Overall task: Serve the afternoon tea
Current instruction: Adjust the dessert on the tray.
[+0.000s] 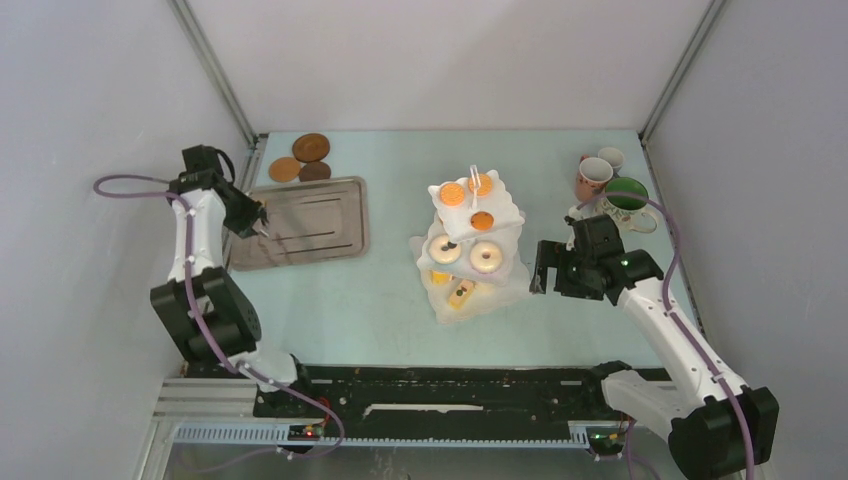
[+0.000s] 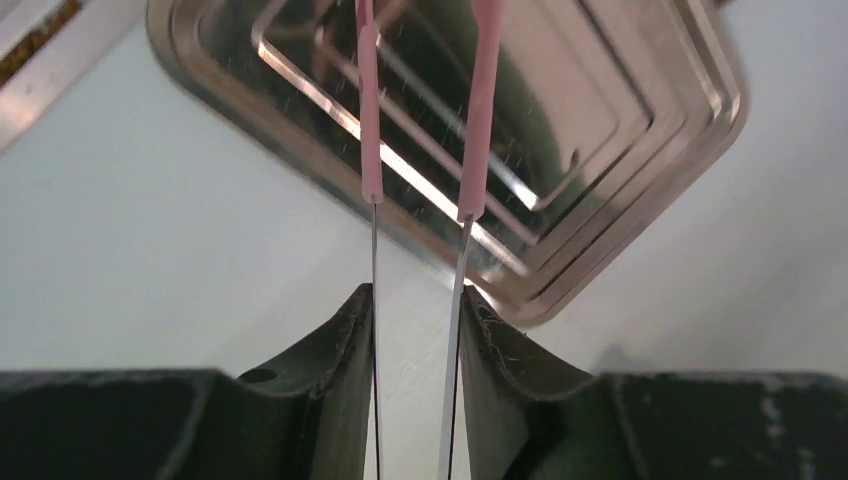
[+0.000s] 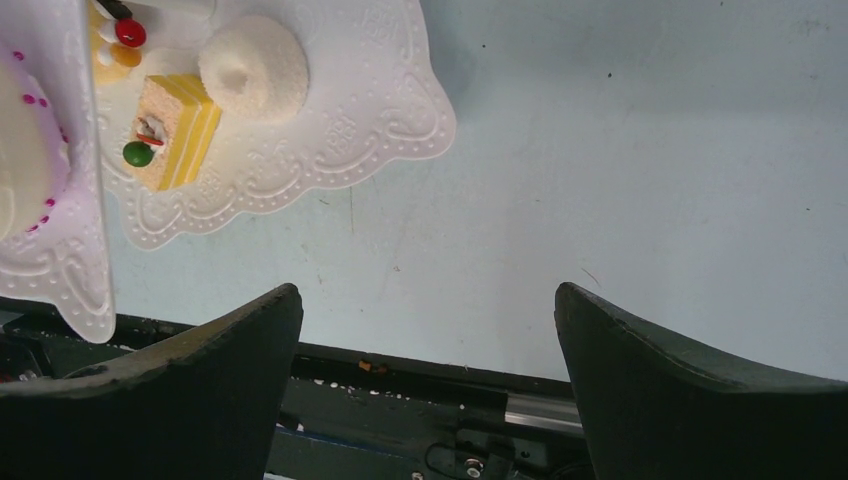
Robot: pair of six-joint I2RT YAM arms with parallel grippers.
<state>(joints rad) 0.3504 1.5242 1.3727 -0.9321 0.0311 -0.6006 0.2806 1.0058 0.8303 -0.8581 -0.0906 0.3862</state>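
Observation:
The white three-tier stand [image 1: 497, 214] is at mid-table. It carries orange biscuits [image 1: 452, 194] on top, donuts [image 1: 486, 256] in the middle and a yellow cake [image 1: 461, 293] on the bottom. In the right wrist view its bottom tier [image 3: 380, 110] holds the yellow cake [image 3: 175, 130]. Three mugs sit at the back right: pink [image 1: 593, 178], small pale [image 1: 611, 158] and green-inside [image 1: 626, 195]. Brown coasters [image 1: 311, 147] lie at the back left. My left gripper [image 1: 255, 218] [image 2: 415, 300] is shut on the pink tongs [image 2: 480, 110]. My right gripper [image 1: 545, 268] [image 3: 428, 300] hangs open and empty beside the stand.
The grey metal tray [image 1: 330, 205] [image 2: 600, 100] lies left of centre, and the tongs' arms reach over its near-left corner. The black base rail [image 3: 420, 400] runs along the table's near edge under the right gripper. Enclosure walls close in on both sides.

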